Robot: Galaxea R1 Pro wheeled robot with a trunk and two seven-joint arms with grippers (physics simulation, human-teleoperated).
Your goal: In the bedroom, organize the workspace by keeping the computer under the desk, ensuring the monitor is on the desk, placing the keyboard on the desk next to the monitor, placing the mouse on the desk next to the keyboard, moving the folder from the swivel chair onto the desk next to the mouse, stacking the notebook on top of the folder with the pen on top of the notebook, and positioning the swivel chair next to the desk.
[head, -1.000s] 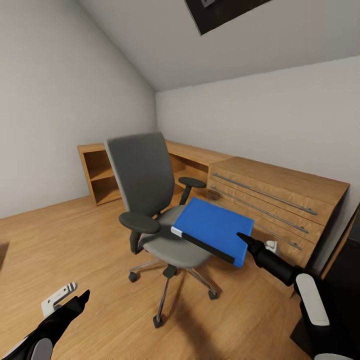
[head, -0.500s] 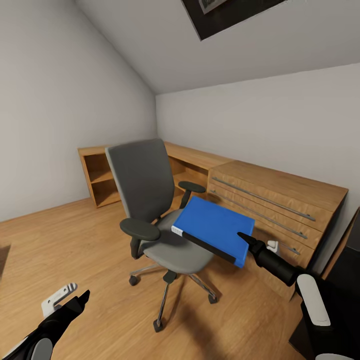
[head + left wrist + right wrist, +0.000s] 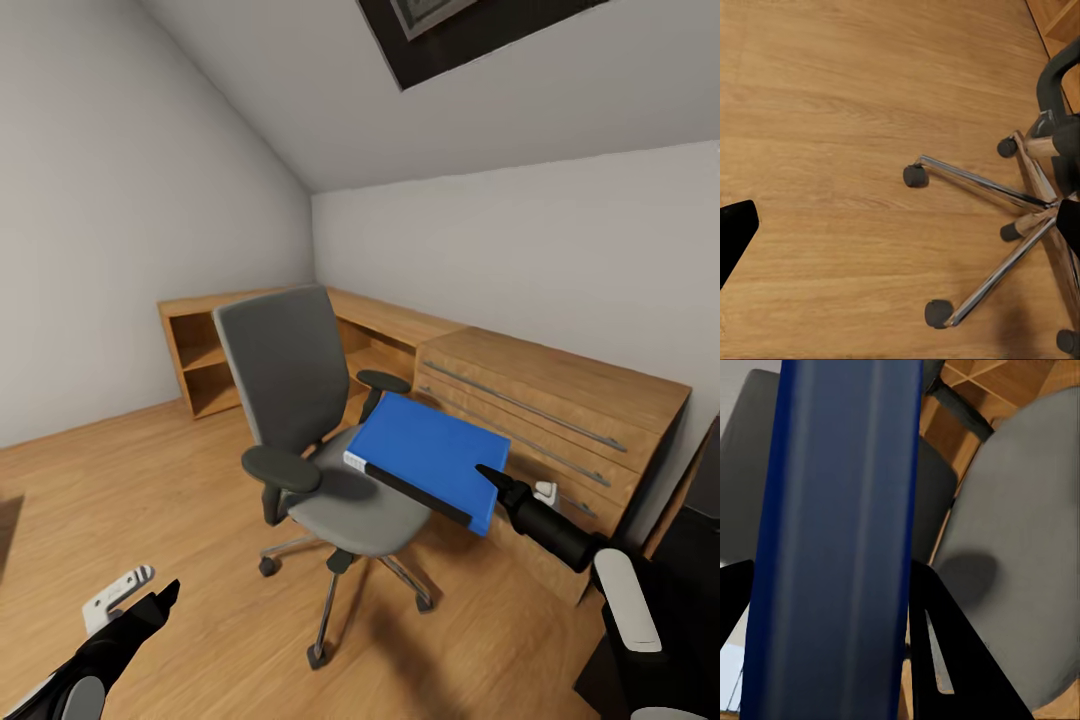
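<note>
We hold the blue folder (image 3: 428,460) in our right gripper (image 3: 492,482), lifted clear above the seat of the grey swivel chair (image 3: 310,420). In the right wrist view the 2 fingers (image 3: 952,660) sit closed on either side of the folder's edge (image 3: 832,547). Our left gripper (image 3: 150,600) hangs low at the near left over the wood floor (image 3: 832,112); we cannot tell how far open it is.

We judge the grip risky: the gripper pinches only the middle of 1 edge, so the long flat folder could droop, twist or slip out on a quick swing. It could also clip the chair's armrest (image 3: 385,381) or the wood chest (image 3: 560,400) just behind, and nudging the chair would roll it on its castors.

We can read no brand, label or writing anywhere.
</note>
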